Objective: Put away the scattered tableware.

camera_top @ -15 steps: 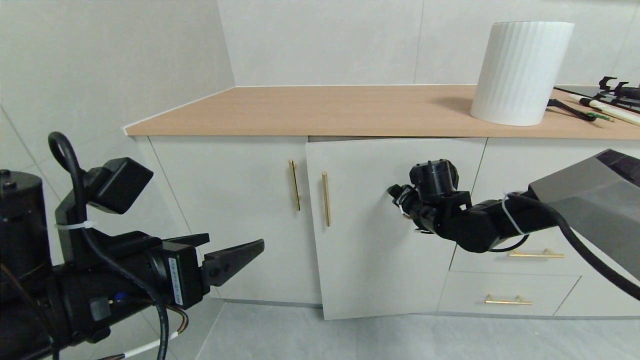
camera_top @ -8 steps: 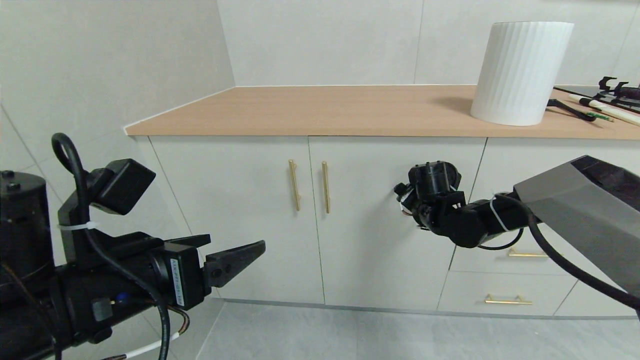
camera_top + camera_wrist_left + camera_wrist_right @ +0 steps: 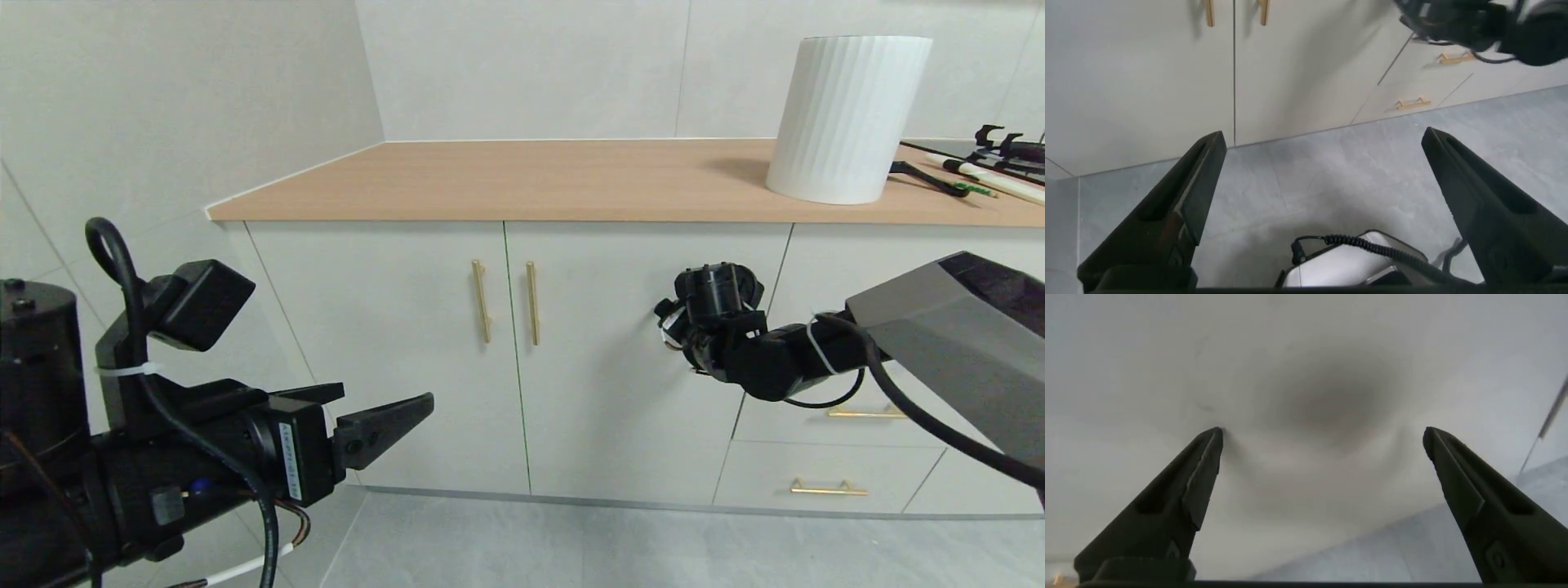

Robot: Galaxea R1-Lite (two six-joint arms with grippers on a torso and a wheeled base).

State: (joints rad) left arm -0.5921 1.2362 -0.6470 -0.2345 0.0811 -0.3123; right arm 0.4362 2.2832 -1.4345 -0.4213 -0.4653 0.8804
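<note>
Scattered utensils lie at the counter's far right: a black-handled tool [image 3: 931, 177] and pale chopsticks [image 3: 992, 181], beside a tall white ribbed container [image 3: 849, 118]. My right gripper [image 3: 671, 321] is at the face of the right cabinet door [image 3: 620, 384], which sits flush with the cabinet front. Its fingers are spread open against the pale door panel [image 3: 1323, 392], holding nothing. My left gripper [image 3: 384, 402] hangs low at the left, in front of the left door, open and empty [image 3: 1323, 143].
Two gold handles [image 3: 482, 300] [image 3: 532, 303] mark the paired doors. Drawers with gold pulls [image 3: 820, 488] lie lower right. The wooden countertop [image 3: 522, 180] meets tiled walls at the back and left. Grey floor [image 3: 1331, 188] lies below.
The right cabinet door, ajar a second ago, has swung shut. My right gripper went in toward the cabinet with it. The left arm stayed where it was.
</note>
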